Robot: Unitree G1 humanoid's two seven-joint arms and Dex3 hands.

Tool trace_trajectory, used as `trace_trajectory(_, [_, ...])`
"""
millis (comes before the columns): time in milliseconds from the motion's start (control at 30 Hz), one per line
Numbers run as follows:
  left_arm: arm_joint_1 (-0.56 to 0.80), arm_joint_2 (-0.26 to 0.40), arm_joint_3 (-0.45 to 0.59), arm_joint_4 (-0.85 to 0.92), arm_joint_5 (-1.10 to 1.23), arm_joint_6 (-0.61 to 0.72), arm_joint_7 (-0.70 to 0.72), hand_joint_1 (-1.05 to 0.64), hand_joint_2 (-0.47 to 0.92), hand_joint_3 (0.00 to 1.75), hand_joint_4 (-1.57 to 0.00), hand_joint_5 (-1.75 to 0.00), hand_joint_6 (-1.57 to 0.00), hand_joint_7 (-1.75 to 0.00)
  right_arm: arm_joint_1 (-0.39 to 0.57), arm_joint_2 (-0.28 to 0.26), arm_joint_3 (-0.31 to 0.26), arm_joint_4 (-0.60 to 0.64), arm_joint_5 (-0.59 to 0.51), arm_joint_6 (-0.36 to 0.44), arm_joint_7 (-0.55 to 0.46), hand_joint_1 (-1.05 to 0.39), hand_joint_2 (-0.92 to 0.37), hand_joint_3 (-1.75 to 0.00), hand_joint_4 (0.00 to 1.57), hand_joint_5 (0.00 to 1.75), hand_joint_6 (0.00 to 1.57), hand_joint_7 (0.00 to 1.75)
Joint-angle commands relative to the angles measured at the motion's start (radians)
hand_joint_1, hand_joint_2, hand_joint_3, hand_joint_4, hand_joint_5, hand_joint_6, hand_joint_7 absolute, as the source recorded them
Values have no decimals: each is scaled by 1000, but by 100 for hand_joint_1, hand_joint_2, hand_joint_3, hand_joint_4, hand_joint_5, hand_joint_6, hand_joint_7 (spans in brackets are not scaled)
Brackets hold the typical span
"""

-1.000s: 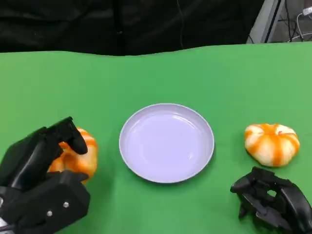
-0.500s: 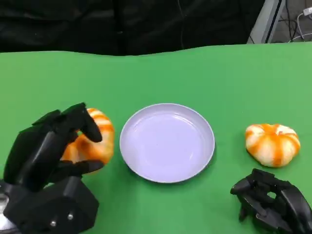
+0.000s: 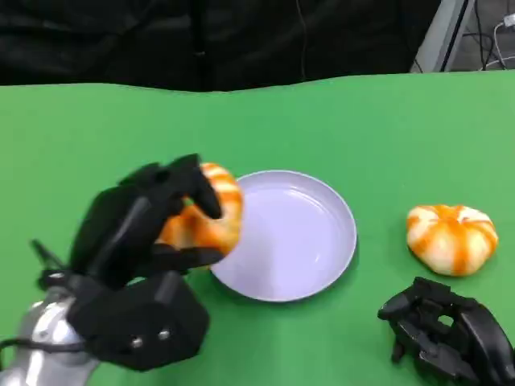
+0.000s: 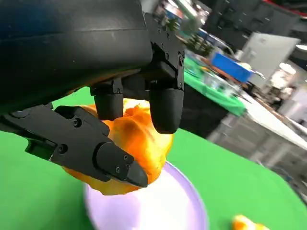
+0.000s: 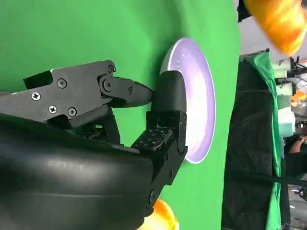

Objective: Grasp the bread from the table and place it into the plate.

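Observation:
My left hand (image 3: 141, 241) grips an orange-and-white striped bread (image 3: 211, 217) and holds it lifted above the left rim of the lilac plate (image 3: 298, 241). In the left wrist view my fingers (image 4: 163, 105) wrap over the bread (image 4: 139, 143), with the plate (image 4: 158, 211) just beneath it. A second striped bread (image 3: 449, 237) lies on the green table to the right of the plate. My right hand (image 3: 447, 338) rests at the front right, fingers curled in on nothing, just in front of that bread. The right wrist view shows this hand (image 5: 120, 129) with the plate (image 5: 196, 96) beyond it.
The green table (image 3: 362, 129) stretches back to a dark curtain. Off the far right corner stand a grey post and some cables. In the left wrist view, cluttered benches stand in the room beyond the table.
My left hand has lifted the bread off the table and carried it right, from the table's left side to above the plate's left rim. The right hand has stayed still.

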Motion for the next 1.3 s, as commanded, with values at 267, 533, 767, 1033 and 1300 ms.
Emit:
trace_trajectory(267, [-169,-54,-82,225,14,-58,20,-7,84,0,-58,-175,-40,-171,14,5,12,-27,-21,-7,-38,-25,-92,-46,62,175,74,110])
trace_trajectory(533, [-247,-102,-90,413,-27,-107,34,-8,85,0,-58,-175,-39,-173,18,18,16,-24,-26,-11,-50,-24,-92,-47,65,175,74,110])
trace_trajectory(767, [-306,-128,-98,561,-46,-139,32,-11,86,0,-57,-175,-38,-174,26,19,22,-41,-43,-10,-68,-24,-92,-47,64,175,75,110])
trace_trajectory(1033, [-390,-139,-119,763,-59,-241,5,-6,85,0,-52,-174,-45,-154,31,16,30,-46,-48,-12,-81,-25,-92,-47,66,175,76,109])
trace_trajectory(1300, [-439,-153,-136,874,-55,-276,-1,-19,84,0,-71,-60,-78,-32,35,16,38,-53,-53,-8,-89,-27,-92,-46,67,175,76,108])
